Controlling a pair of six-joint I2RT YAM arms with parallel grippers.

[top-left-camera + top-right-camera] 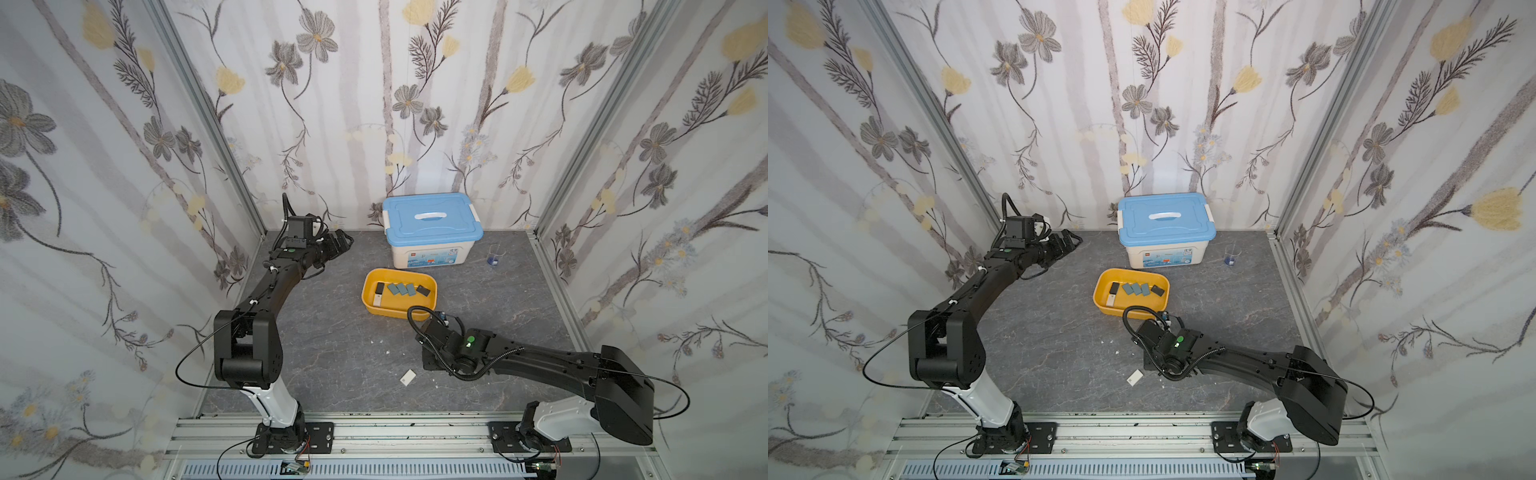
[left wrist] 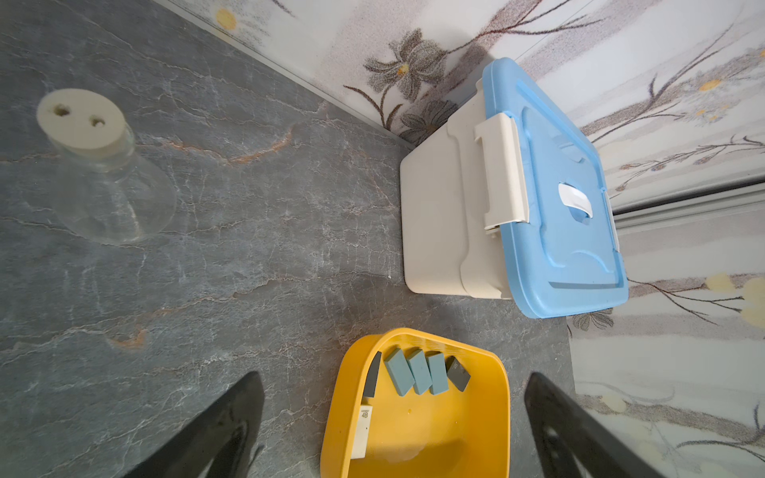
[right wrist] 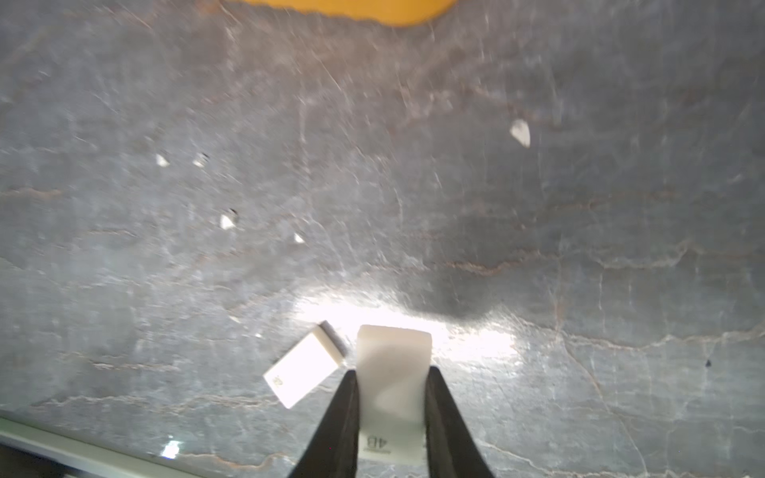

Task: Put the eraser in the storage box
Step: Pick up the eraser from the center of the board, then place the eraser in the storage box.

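My right gripper [image 3: 391,372] is shut on a white eraser [image 3: 393,351] marked 4B, held just above the dark stone tabletop; in both top views the arm hides this eraser. A second white eraser [image 1: 407,377] [image 3: 304,370] lies flat on the table just beside it. The yellow storage box [image 1: 368,291] [image 1: 1098,291] [image 2: 343,393] stands at mid-table, beyond the right wrist [image 1: 453,345], and holds several erasers, blue-grey, dark and white. Its edge shows in the right wrist view [image 3: 352,8]. My left gripper [image 1: 343,241] [image 2: 393,376] hovers open and empty at the back left.
A white bin with a blue lid [image 1: 432,228] stands against the back wall behind the yellow box. A small beaker of blue liquid [image 1: 493,257] is to its right. A glass flask with a stopper [image 2: 103,165] stands near the left gripper. White crumbs [image 1: 386,352] dot the table.
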